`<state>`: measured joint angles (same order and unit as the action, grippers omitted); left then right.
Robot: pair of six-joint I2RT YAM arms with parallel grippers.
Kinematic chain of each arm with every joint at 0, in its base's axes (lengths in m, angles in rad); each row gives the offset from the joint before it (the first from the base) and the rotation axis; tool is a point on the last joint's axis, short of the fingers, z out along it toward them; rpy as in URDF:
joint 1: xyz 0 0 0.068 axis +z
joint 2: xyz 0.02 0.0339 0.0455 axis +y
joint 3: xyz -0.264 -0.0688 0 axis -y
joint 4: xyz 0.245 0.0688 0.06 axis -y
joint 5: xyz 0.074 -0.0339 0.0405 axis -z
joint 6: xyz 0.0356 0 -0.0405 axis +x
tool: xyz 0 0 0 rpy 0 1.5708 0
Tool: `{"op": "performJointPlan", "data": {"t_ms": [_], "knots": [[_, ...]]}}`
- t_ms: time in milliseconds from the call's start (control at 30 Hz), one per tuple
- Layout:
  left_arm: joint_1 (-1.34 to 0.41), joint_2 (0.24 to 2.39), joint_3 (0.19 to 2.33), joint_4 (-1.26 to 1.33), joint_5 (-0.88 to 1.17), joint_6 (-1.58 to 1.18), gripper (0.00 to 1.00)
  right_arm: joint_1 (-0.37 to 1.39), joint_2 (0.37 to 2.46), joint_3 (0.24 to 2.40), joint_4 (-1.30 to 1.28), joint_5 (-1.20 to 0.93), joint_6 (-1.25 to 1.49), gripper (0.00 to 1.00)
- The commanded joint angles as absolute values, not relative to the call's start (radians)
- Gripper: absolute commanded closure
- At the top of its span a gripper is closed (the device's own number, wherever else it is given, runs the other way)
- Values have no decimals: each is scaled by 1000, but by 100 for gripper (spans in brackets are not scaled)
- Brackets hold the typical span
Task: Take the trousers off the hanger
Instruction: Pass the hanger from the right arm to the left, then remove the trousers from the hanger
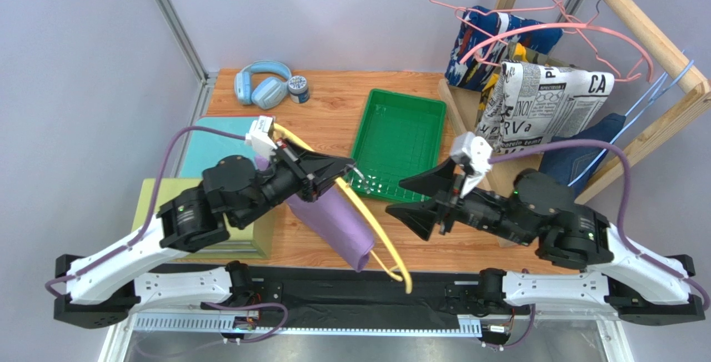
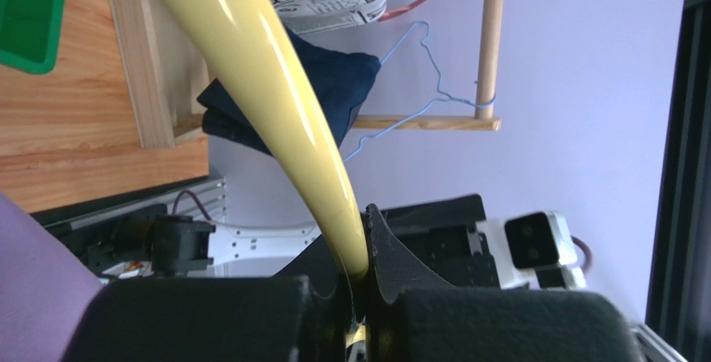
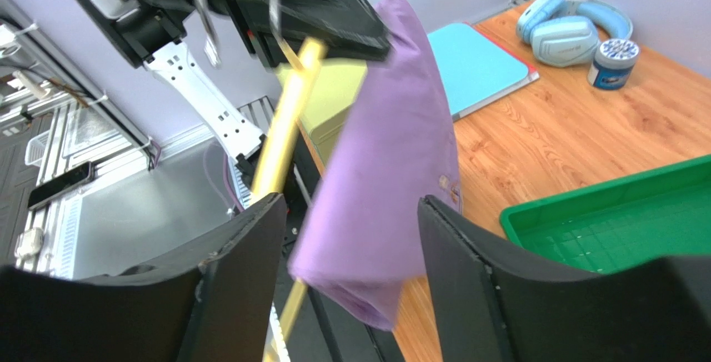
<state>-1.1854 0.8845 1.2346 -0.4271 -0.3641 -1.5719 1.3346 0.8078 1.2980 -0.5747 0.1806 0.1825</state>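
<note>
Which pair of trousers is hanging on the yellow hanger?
The plain purple pair, on the yellow hanger gripped by the left end effector; the newsprint pair, denim pair and blue print pair hang at the wooden rack.

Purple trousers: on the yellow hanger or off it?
On: the purple trousers drape over the yellow hanger, which the left claw clamps; the right claw is open.
</note>
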Motion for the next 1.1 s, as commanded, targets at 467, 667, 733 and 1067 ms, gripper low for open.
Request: {"op": "performJointPlan", "data": {"t_ms": [467,667,733,1067], "knots": [[-1152,601,1330,-403,-109,-1597,100,1408,704,862,24,-135,-147,23],[-1152,584,1373,-439,-132,-1582,100,1581,810,842,164,-2,-253,22],[-1152,587,1384,-443,-132,-1577,100,1598,822,825,210,31,-259,22],[-1154,575,1371,-431,-123,-1578,100,1626,933,862,307,107,-236,35]]}}
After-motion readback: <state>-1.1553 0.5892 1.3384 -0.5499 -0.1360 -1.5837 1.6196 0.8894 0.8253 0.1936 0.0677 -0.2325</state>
